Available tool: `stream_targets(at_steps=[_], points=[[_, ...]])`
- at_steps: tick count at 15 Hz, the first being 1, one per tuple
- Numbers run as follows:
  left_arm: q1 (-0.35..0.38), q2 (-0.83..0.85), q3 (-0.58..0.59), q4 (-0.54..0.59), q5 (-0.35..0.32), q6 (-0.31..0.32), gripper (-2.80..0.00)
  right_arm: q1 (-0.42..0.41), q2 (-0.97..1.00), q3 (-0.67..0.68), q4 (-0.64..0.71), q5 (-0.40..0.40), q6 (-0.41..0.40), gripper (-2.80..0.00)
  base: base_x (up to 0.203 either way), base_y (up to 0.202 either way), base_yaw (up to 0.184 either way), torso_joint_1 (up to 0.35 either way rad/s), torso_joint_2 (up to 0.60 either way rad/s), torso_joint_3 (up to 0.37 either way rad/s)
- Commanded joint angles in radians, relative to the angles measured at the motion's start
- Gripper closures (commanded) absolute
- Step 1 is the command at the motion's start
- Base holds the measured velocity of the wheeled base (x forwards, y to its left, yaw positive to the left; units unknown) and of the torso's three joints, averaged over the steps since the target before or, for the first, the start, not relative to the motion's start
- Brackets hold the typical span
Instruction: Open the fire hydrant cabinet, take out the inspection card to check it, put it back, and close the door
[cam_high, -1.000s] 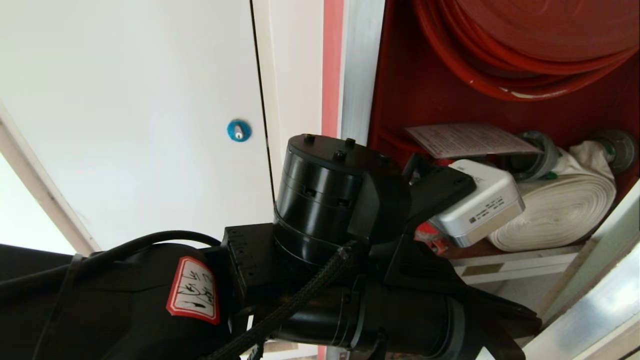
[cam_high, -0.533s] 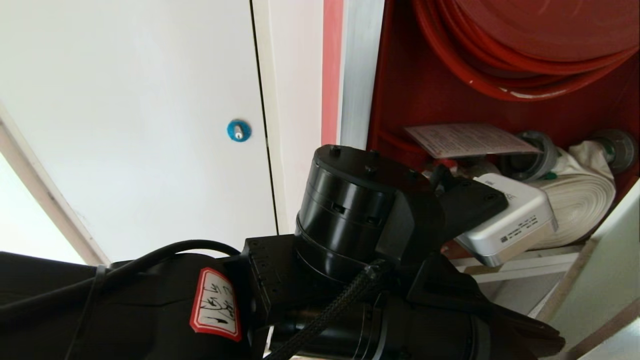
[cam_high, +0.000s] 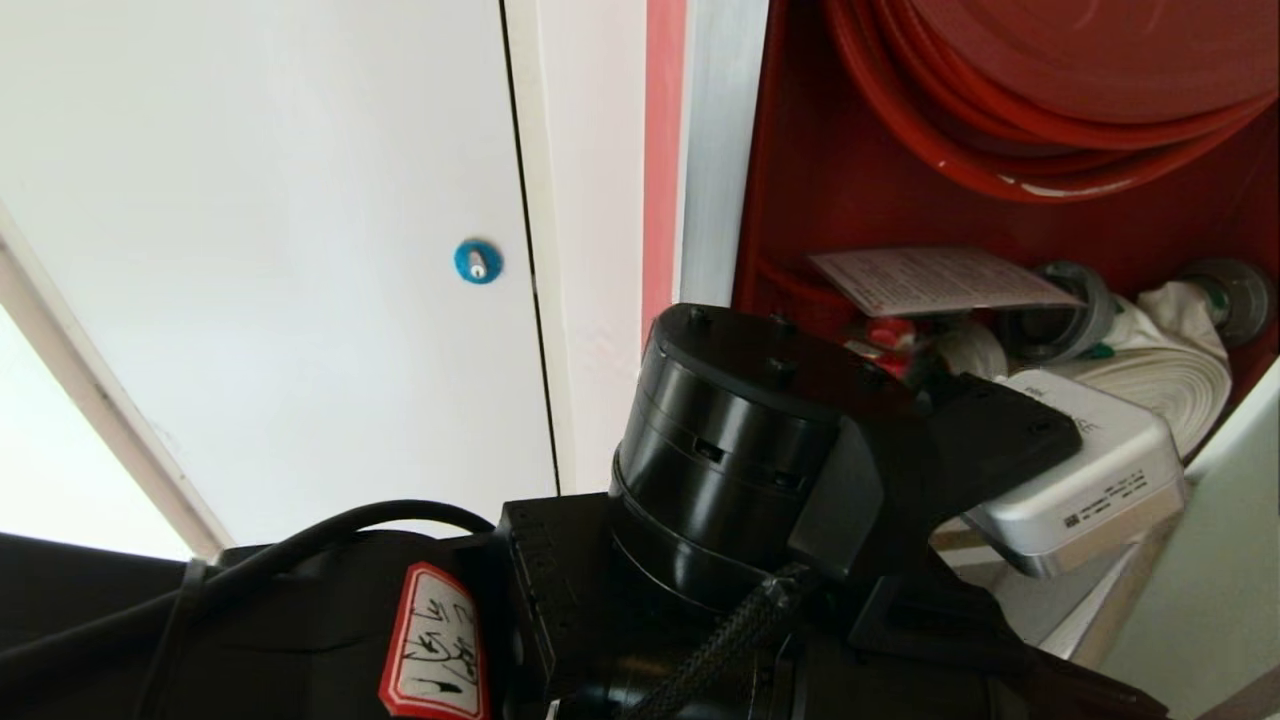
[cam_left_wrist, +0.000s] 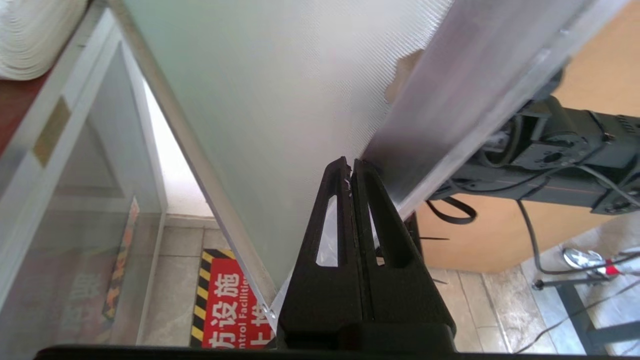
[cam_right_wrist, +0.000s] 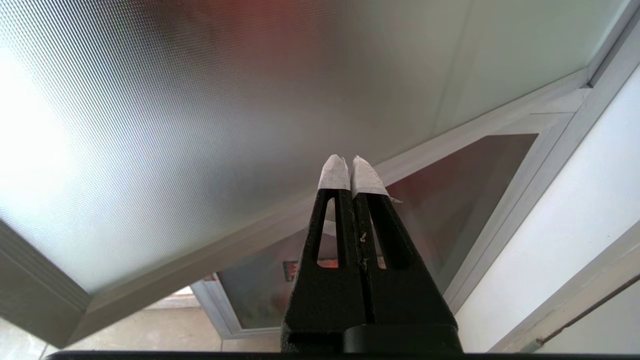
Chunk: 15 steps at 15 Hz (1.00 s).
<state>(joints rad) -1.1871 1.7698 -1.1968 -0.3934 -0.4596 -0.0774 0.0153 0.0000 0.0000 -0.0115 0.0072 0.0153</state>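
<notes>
Left arm has swung right and lower across the head view since a second ago, wrist camera block now covering more of the white rolled hose (cam_high: 1170, 375). Left gripper (cam_left_wrist: 350, 167): fingers clenched together, nothing between them, tips at the aluminium edge of the door (cam_left_wrist: 280, 100) (contact can't be confirmed). Right gripper (cam_right_wrist: 351, 172) also clenched, empty, facing frosted glass. Further back, the fire hydrant cabinet (cam_high: 820, 190) stands open; the inspection card (cam_high: 935, 280) lies inside, above the hose, under the red hose reel (cam_high: 1080, 90).
</notes>
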Motion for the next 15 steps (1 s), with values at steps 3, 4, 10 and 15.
stream_targets(at_steps=[3, 4, 10, 15], points=[[-0.006, -0.001, -0.003, -0.002, -0.004, -0.001, 0.0, 0.0, 0.002, 0.003, -0.001, 0.0, 0.0, 0.0, 0.0, 0.0, 0.0, 0.0, 0.0, 0.0], [-0.006, 0.002, -0.008, -0.002, -0.004, -0.001, 0.0, 0.0, 0.002, 0.003, -0.001, 0.0, 0.0, 0.0, 0.0, 0.0, 0.0, 0.0, 0.0, 0.0], [0.013, -0.007, 0.005, 0.003, 0.029, 0.0, 0.0, 0.0, 0.002, 0.003, 0.001, 0.0, -0.002, 0.0, 0.0, 0.0, 0.0, 0.0, 0.0, 0.0], [0.23, -0.036, 0.06, 0.005, 0.032, 0.001, 0.0, 0.0, 0.002, 0.003, 0.0, 0.0, -0.002, 0.0, 0.0, 0.0, 0.0, 0.0, 0.0, 0.0]])
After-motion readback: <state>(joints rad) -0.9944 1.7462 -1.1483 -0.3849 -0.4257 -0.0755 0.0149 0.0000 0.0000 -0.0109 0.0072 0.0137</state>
